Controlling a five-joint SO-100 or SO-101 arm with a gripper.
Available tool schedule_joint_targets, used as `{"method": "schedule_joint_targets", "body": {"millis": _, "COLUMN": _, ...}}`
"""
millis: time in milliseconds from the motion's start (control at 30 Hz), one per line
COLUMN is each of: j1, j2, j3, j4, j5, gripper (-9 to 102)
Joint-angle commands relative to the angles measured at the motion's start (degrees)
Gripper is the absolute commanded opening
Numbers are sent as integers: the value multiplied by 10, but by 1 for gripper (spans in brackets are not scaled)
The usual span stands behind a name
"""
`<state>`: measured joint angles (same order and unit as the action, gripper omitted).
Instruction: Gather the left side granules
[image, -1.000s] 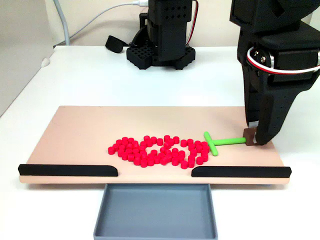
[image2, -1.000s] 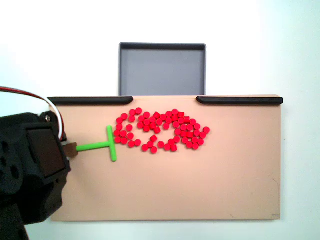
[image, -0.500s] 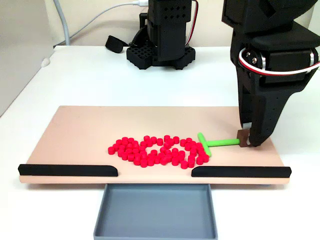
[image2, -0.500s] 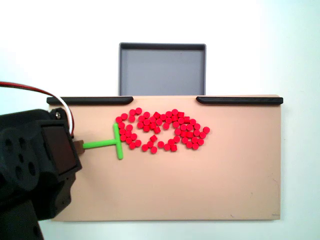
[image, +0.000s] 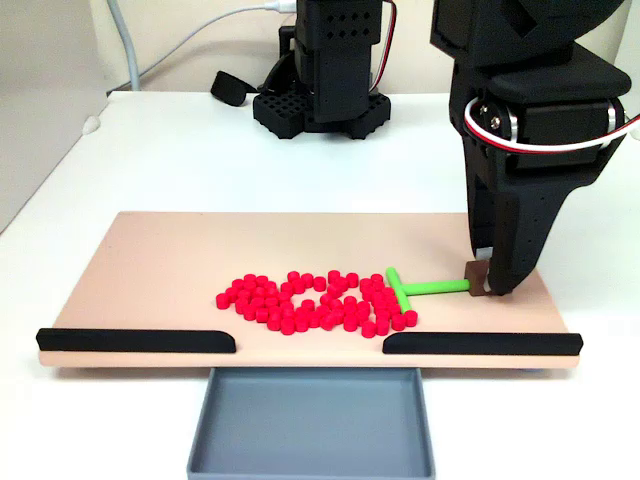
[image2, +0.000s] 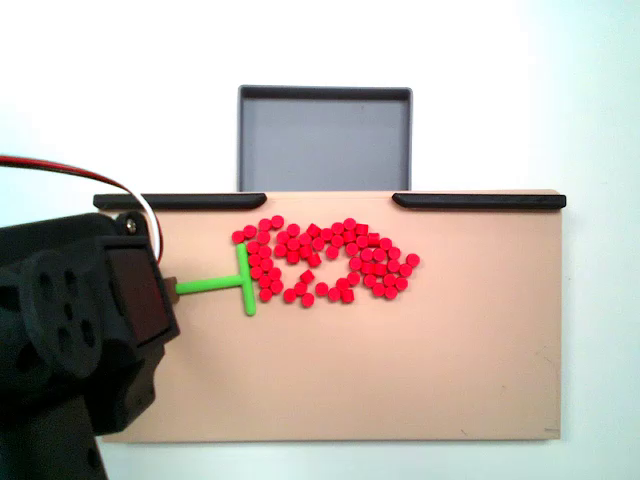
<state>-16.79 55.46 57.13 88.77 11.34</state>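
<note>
Many red granules (image: 315, 301) lie in a loose cluster on the beige board (image: 160, 260); from above the granules (image2: 325, 260) sit just below the gap between the black strips. A green T-shaped pusher (image: 415, 289) has its crossbar against the cluster's right edge in the front view, and the pusher (image2: 225, 284) touches the left edge in the view from above. My gripper (image: 482, 290) is shut on the brown block at the pusher's handle end. In the view from above, the arm hides the fingers.
Two black strips (image: 135, 340) (image: 482, 344) line the board's front edge with a gap between them. A grey tray (image: 310, 425) sits below that gap; tray (image2: 324, 138). The second arm's black base (image: 320, 105) stands at the back.
My gripper has moved the pusher toward the cluster, leftward in the front view. The crossbar now presses the nearest granules closer together.
</note>
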Motion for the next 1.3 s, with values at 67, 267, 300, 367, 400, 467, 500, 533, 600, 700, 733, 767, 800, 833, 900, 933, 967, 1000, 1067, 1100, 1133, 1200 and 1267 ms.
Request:
{"method": "schedule_joint_targets", "body": {"millis": 67, "j1": 10, "j2": 9, "j3": -10, "j4": 0, "j5": -6, "gripper": 0}}
{"method": "schedule_joint_targets", "body": {"millis": 267, "j1": 13, "j2": 10, "j3": -10, "j4": 0, "j5": -10, "gripper": 0}}
{"method": "schedule_joint_targets", "body": {"millis": 300, "j1": 14, "j2": 10, "j3": -10, "j4": 0, "j5": -11, "gripper": 0}}
{"method": "schedule_joint_targets", "body": {"millis": 367, "j1": 15, "j2": 10, "j3": -10, "j4": 0, "j5": -12, "gripper": 0}}
{"method": "schedule_joint_targets", "body": {"millis": 400, "j1": 15, "j2": 10, "j3": -10, "j4": 0, "j5": -12, "gripper": 0}}
{"method": "schedule_joint_targets", "body": {"millis": 467, "j1": 17, "j2": 10, "j3": -10, "j4": 0, "j5": -13, "gripper": 0}}
{"method": "schedule_joint_targets", "body": {"millis": 500, "j1": 18, "j2": 10, "j3": -10, "j4": 0, "j5": -14, "gripper": 0}}
{"method": "schedule_joint_targets", "body": {"millis": 533, "j1": 18, "j2": 11, "j3": -10, "j4": 0, "j5": -15, "gripper": 0}}
{"method": "schedule_joint_targets", "body": {"millis": 600, "j1": 19, "j2": 11, "j3": -10, "j4": 0, "j5": -16, "gripper": 0}}
{"method": "schedule_joint_targets", "body": {"millis": 700, "j1": 21, "j2": 11, "j3": -10, "j4": 0, "j5": -18, "gripper": 0}}
{"method": "schedule_joint_targets", "body": {"millis": 733, "j1": 21, "j2": 11, "j3": -10, "j4": 0, "j5": -18, "gripper": 0}}
{"method": "schedule_joint_targets", "body": {"millis": 767, "j1": 22, "j2": 11, "j3": -10, "j4": 0, "j5": -19, "gripper": 0}}
{"method": "schedule_joint_targets", "body": {"millis": 800, "j1": 22, "j2": 11, "j3": -10, "j4": 0, "j5": -19, "gripper": 0}}
{"method": "schedule_joint_targets", "body": {"millis": 833, "j1": 22, "j2": 11, "j3": -10, "j4": 0, "j5": -19, "gripper": 0}}
{"method": "schedule_joint_targets", "body": {"millis": 900, "j1": 23, "j2": 11, "j3": -10, "j4": 0, "j5": -19, "gripper": 0}}
{"method": "schedule_joint_targets", "body": {"millis": 933, "j1": 23, "j2": 11, "j3": -10, "j4": 0, "j5": -19, "gripper": 0}}
{"method": "schedule_joint_targets", "body": {"millis": 967, "j1": 23, "j2": 11, "j3": -10, "j4": 0, "j5": -19, "gripper": 0}}
{"method": "schedule_joint_targets", "body": {"millis": 1000, "j1": 23, "j2": 11, "j3": -10, "j4": 0, "j5": -19, "gripper": 0}}
{"method": "schedule_joint_targets", "body": {"millis": 1067, "j1": 23, "j2": 12, "j3": -10, "j4": 0, "j5": -19, "gripper": 0}}
{"method": "schedule_joint_targets", "body": {"millis": 1100, "j1": 23, "j2": 12, "j3": -10, "j4": 0, "j5": -19, "gripper": 0}}
{"method": "schedule_joint_targets", "body": {"millis": 1133, "j1": 23, "j2": 12, "j3": -10, "j4": 0, "j5": -19, "gripper": 0}}
{"method": "schedule_joint_targets", "body": {"millis": 1200, "j1": 23, "j2": 13, "j3": -10, "j4": 0, "j5": -19, "gripper": 0}}
{"method": "schedule_joint_targets", "body": {"millis": 1267, "j1": 23, "j2": 14, "j3": -9, "j4": 0, "j5": -18, "gripper": 0}}
